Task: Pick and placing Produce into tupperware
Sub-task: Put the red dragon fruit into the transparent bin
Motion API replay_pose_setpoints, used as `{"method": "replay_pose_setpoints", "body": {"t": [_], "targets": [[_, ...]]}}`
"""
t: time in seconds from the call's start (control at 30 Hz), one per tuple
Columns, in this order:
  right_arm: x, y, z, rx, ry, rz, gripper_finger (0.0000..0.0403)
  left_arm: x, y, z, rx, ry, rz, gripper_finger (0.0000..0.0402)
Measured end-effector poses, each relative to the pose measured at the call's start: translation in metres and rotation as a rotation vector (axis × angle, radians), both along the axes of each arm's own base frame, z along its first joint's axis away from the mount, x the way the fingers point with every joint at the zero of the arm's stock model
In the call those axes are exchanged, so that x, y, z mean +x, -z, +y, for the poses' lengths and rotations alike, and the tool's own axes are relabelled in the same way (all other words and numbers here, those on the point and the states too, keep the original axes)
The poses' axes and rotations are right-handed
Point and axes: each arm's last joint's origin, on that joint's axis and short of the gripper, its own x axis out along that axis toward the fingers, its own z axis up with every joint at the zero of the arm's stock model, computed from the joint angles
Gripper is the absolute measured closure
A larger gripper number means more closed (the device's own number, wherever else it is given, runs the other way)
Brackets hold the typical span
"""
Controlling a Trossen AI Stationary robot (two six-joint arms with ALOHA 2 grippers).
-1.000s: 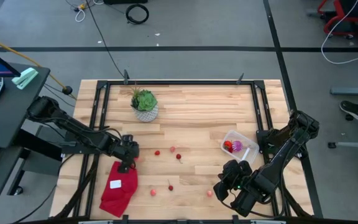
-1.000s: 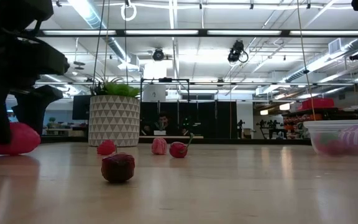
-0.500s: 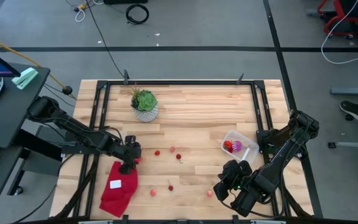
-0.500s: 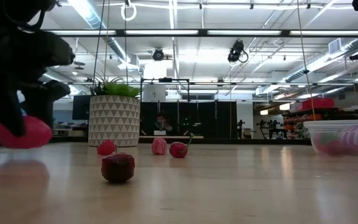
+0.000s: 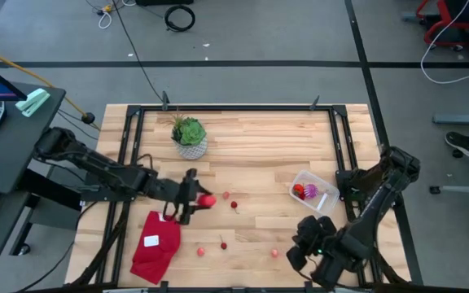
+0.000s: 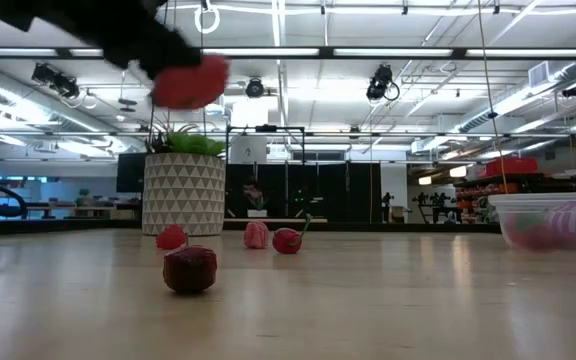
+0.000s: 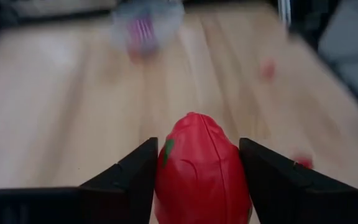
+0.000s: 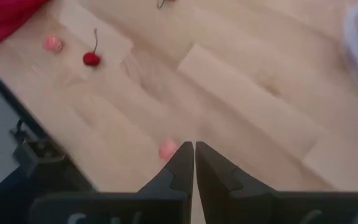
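Note:
My left gripper [image 5: 201,199] hovers over the table's middle left, shut on a red strawberry-like piece of produce [image 7: 201,168], which the low view shows high above the table [image 6: 189,80]. Loose produce lies on the wood: small red and pink pieces [image 5: 226,195] [image 5: 234,205], a cherry [image 5: 222,243] and pink pieces [image 5: 200,252] [image 5: 275,253]. The clear tupperware [image 5: 314,192] stands at the right with a red piece and the purple-striped ball inside. My right gripper [image 8: 194,155] is shut and holds nothing, above the near right of the table. My left gripper pinches the red piece's two sides [image 7: 166,177] between its two fingers [image 7: 132,180]. The fingers come almost level from the table's left, slanting a little down. The piece's rounded tip sticks out past the fingertips, and the piece is lifted clear of the table.
A red cloth with a white label [image 5: 155,244] lies at the near left. A green plant in a white patterned pot [image 5: 190,138] stands at the far left. A black frame [image 5: 234,107] borders the table. Bare wood lies between the loose produce and the tupperware.
My left gripper has risen from the table beside the red cloth and gone toward the table's right, tipping from steeply down to nearly level. The red piece came up with it, lifted clear. My right gripper has shifted slightly toward the near right.

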Motion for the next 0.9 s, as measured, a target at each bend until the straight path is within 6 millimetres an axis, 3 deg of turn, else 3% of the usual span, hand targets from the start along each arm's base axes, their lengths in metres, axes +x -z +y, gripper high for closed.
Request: {"method": "replay_pose_setpoints", "body": {"t": [0.2,0.37,0.67,0.9], "targets": [[-0.029,0.0,0.015,0.026,0.039,-0.028,0.0378,0.019,-0.02,0.018,-0.048,-0.07,-0.261,0.0185],[-0.04,0.0,0.014,-0.015,0.083,-0.047,0.0378,0.05,-0.024,0.027,-0.087,-0.064,-0.392,0.0189],[-0.042,0.002,0.016,0.032,0.057,0.055,0.0379,0.156,-0.036,0.03,-0.054,-0.012,-0.456,0.0183],[-0.049,0.003,0.023,0.141,0.059,0.181,0.0379,0.231,-0.012,0.036,-0.007,-0.015,-0.383,0.0187]]}}
